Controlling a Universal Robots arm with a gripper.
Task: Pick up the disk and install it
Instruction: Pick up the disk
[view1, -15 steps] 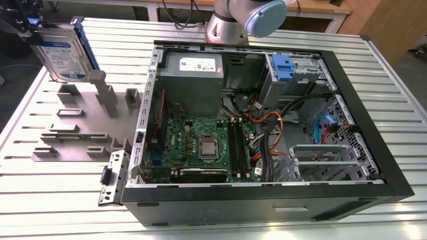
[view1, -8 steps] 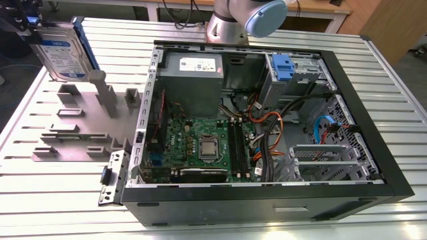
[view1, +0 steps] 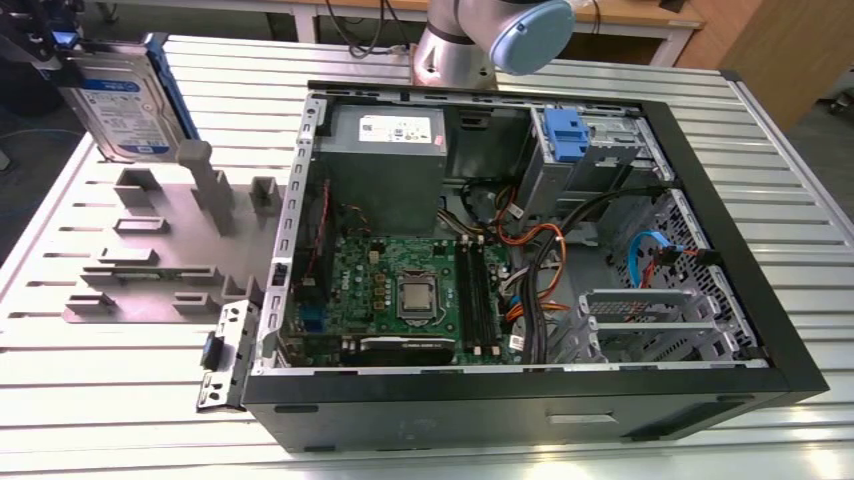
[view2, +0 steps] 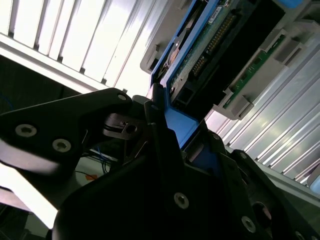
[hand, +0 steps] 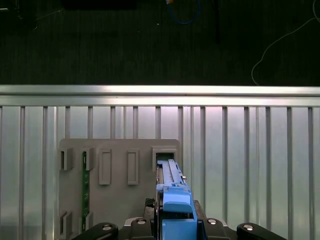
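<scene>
Disk (view1: 123, 100) (silver drive in a blue carrier) hangs upright, pinched by its top edge in the tool (view1: 56, 52), above the grey holder block (view1: 160, 250) on the table (view1: 107, 420), beside the open computer case (view1: 534, 400).

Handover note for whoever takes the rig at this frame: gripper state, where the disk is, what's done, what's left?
Gripper: shut on the blue carrier of the disk.
Disk: held upright above the grey holder block, at the exterior view's left, outside the open computer case.
Done: disk picked up, apparently clear of its slot.
Left: disk not yet installed in the case.
</scene>
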